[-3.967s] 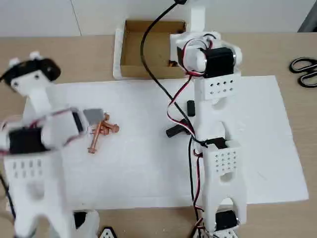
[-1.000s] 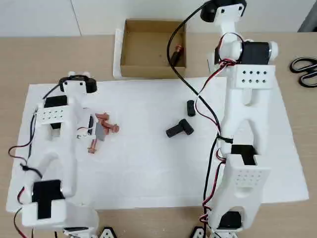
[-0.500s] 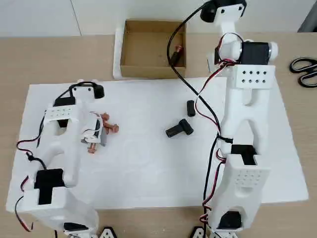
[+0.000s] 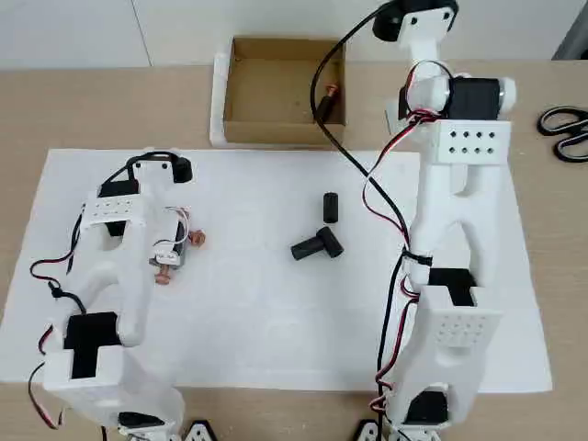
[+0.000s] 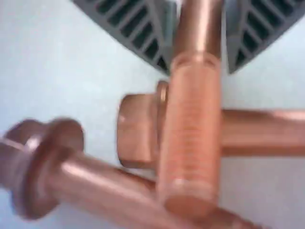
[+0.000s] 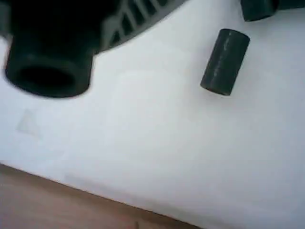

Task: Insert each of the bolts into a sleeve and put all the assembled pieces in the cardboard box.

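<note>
Now the left gripper point(image 5: 198, 47) is down on the white sheet point(image 4: 248, 312) over the copper bolts. Its grey fingers point(image 5: 138, 28) are closed on one bolt point(image 5: 190, 143), whose threaded end points away from them. That bolt crosses over a second bolt point(image 5: 138, 131), and a third bolt point(image 5: 71, 167) lies slantwise just beside.

The right gripper point(image 6: 95, 33) hangs near the sheet's far edge, under the folded right arm point(image 4: 459, 184). Its fingers clamp a black sleeve point(image 6: 47, 57), hollow end showing, held clear of the sheet.

Mid-sheet, between the arms, a single sleeve point(image 4: 331, 207) lies alone. Just nearer the robot, two more sleeves point(image 4: 306, 249) lie touching.

The cardboard box point(image 4: 266, 92) stands at the far side of the bench point(image 4: 110, 101). A dark piece with a copper end point(image 4: 328, 94) lies in it, by the black cable. Scissors point(image 4: 565, 129) lie well apart at the bench's right edge.
</note>
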Available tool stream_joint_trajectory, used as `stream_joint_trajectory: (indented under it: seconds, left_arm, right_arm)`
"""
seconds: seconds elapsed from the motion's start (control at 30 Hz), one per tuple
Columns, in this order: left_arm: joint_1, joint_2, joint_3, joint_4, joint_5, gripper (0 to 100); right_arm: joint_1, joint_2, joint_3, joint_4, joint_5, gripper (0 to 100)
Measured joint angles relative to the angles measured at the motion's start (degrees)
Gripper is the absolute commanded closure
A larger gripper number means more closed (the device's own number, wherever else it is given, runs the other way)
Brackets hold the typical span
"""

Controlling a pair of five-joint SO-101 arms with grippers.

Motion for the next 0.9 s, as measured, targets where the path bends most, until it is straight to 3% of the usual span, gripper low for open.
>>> stream_joint_trajectory:
  seconds: [0.23, 0.5, 0.63, 0.9]
  left_arm:
    - [4.57, -1.41, -0.09, 2.2, 0.09, 99]
    - [9.14, -15.82, -2.02, 8.7, -0.97, 99]
    - [8.88, -22.33, -2.02, 10.02, -8.44, 99]
    - [8.88, -28.66, 0.18, 11.16, -34.55, 99]
  right_arm:
    - [0.18, 0.0, 0.0, 0.0, 0.0, 99.5]
    - [0.26, 0.0, 0.0, 0.0, 0.0, 99.5]
    - [0.09, 0.0, 0.0, 0.0, 0.0, 99.5]
    - [0.0, 0.0, 0.0, 0.0, 0.0, 99.5]
